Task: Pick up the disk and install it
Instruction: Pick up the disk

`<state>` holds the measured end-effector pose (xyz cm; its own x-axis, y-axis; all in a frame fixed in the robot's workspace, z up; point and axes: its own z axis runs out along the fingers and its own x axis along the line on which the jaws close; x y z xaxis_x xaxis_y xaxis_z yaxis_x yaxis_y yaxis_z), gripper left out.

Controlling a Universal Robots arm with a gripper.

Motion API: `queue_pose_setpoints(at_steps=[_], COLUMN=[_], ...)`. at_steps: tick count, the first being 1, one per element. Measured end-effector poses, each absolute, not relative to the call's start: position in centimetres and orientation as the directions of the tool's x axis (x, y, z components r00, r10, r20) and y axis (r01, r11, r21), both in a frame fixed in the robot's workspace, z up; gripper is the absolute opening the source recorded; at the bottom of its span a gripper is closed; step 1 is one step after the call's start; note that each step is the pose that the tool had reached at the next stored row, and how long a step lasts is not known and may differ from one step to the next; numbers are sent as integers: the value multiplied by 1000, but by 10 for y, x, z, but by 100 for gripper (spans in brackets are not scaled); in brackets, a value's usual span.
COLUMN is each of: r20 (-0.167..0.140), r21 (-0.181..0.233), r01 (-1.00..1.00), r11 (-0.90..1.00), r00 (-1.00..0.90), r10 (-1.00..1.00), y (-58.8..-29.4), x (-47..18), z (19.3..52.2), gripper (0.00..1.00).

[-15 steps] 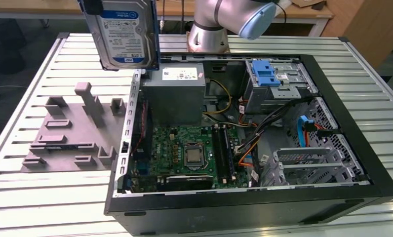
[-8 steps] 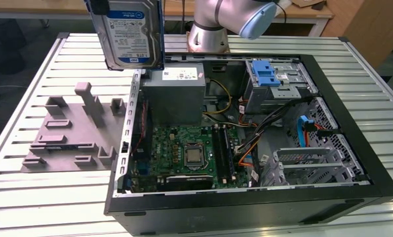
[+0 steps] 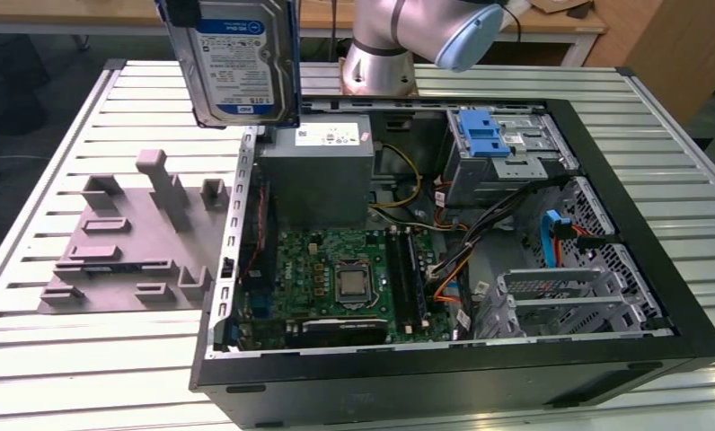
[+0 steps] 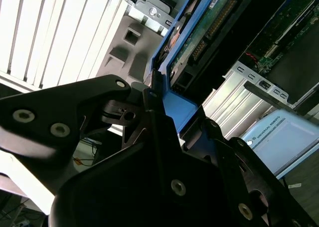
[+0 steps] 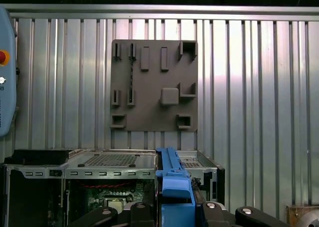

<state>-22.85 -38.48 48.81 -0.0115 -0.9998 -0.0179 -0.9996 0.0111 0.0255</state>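
Observation:
The disk (image 3: 240, 63), a silver hard drive with a white-and-blue label in a blue bracket, hangs upright in the air. It is high at the exterior view's left, above the left wall of the open computer case (image 3: 454, 364). In both wrist views my gripper (image 4: 164, 95) (image 5: 172, 209) is shut on the disk's blue bracket (image 5: 172, 179). One black finger (image 5: 137, 209) sits on each side of it. The second wrist view shows the disk's green circuit-board side (image 4: 204, 35).
Inside the case are a grey power-supply box (image 3: 315, 171), a motherboard (image 3: 333, 278) and a blue latch on a metal cage (image 3: 487, 136). A grey fixture plate (image 3: 118, 242) lies on the slatted table at the exterior view's left. The arm's base (image 3: 379, 63) stands behind the case.

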Motion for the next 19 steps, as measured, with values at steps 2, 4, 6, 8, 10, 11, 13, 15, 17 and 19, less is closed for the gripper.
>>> queue_pose_setpoints(at_steps=[2,4,6,8,10,11,13,15,17,19], r20=[-18,-18,-18,-18,-18,-18,-18,-18,-18,-18], r21=[25,25,25,25,25,25,25,25,25,25], r01=[-1000,-1000,-1000,-1000,-1000,-1000,-1000,-1000,-1000,-1000], r11=[11,11,11,11,11,11,11,11,11,11], r00=[-12,-12,-12,-12,-12,-12,-12,-11,-11,-12], r10=[-1000,-1000,-1000,-1000,-1000,-1000,-1000,-1000,-1000,-1000], y=[-385,-385,-385,-385,-385,-385,-385,-385,-385,-385], x=[-228,-228,-227,-227,-226,-226,-226,-225,-224,-223], z=[488,488,488,488,488,488,488,488,488,488], gripper=[36,36,36,36,36,36,36,36,36,36])
